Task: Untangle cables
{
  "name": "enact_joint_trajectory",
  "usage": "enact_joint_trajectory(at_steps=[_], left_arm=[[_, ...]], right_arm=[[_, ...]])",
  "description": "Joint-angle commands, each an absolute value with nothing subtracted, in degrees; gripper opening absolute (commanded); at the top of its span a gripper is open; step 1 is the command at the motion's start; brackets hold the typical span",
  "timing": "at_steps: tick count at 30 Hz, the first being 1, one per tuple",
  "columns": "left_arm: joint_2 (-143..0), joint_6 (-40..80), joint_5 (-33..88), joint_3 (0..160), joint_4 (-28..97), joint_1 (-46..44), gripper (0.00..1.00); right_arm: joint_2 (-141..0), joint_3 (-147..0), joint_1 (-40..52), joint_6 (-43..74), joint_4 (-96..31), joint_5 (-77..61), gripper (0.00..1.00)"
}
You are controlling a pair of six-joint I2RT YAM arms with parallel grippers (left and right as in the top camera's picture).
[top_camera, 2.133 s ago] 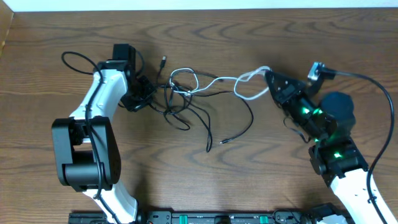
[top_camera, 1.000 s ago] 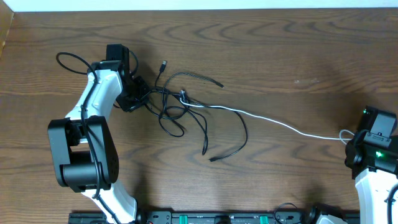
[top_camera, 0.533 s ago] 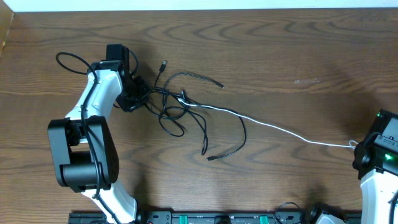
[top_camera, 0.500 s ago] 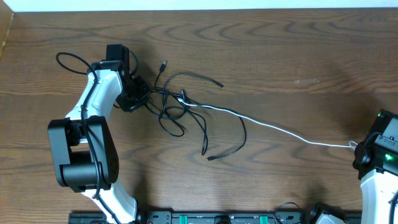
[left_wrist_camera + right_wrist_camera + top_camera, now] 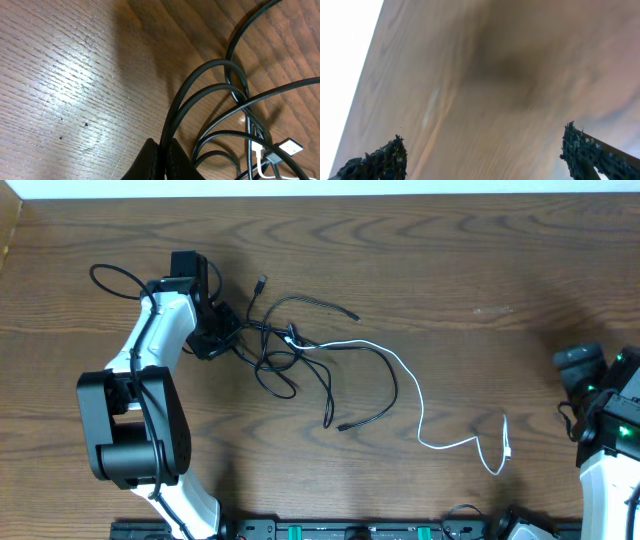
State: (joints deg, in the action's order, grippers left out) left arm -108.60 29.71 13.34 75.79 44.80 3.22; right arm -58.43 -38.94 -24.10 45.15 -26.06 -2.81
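- Gripping with the left gripper (image 5: 215, 330): jaws pressed together on black strands of the cables (image 5: 270, 345), at the left edge of the tangle in the upper left of the bench (image 5: 450, 270).
- From the left wrist, shows those strands pinched between the dark fingertips (image 5: 165, 159) at the bottom edge, then fanning up and to the right in several overlapping loops on the wood.
- Among those loops, at lower right, can make out a small silver plug end (image 5: 290, 147) just beside a short white piece.
- On the right gripper (image 5: 484, 134), spread wide apart, with nothing but bare wood between the two fingers; sits at the far right edge of the overhead view, well apart from the tangle.
- Can trace the white cable (image 5: 419, 415) out of the knot's middle: runs right, bends down toward the near edge, then curls into a small hook.
- Ends loose on the bench, near the right gripper but not touching it.
- Elsewhere, black cable ends trailing free below the knot.
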Motion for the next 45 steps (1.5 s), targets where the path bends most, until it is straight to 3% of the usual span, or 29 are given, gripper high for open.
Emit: enact_joint_trajectory(at_steps=[1, 7, 13, 22, 25, 34, 45], left_arm=[[-107.46, 28.93, 13.02, 76.73, 44.88, 2.68, 0.08], [-107.46, 25.08, 13.5, 76.73, 43.86, -0.12, 0.08], [-107.46, 13.63, 23.22, 76.73, 40.53, -3.92, 0.07], [-107.46, 12.25, 33.85, 76.73, 34.48, -4.97, 0.08], [-107.46, 12.23, 35.79, 76.73, 34.15, -5.08, 0.08], [-107.46, 11.46, 35.29, 76.73, 34.17, -7.81, 0.07], [-107.46, 11.4, 32.36, 76.73, 35.07, -8.88, 0.08]], right_arm=[[-60.23, -39.64, -20.99, 42.81, -25.5, -16.49, 0.98], [-65.23, -39.64, -12.05, 40.29, -17.96, -22.24, 0.99], [-70.96, -39.64, -1.48, 30.68, -9.65, -22.24, 0.99], [-75.81, -39.64, 8.93, 16.84, -4.71, -24.03, 0.98], [-78.43, -39.64, 10.79, 20.45, -2.46, -23.94, 0.94], [-88.84, -39.64, 15.92, 46.37, 5.21, -24.01, 0.92], [-90.45, -39.64, 20.6, 49.21, 5.98, -16.03, 0.82]])
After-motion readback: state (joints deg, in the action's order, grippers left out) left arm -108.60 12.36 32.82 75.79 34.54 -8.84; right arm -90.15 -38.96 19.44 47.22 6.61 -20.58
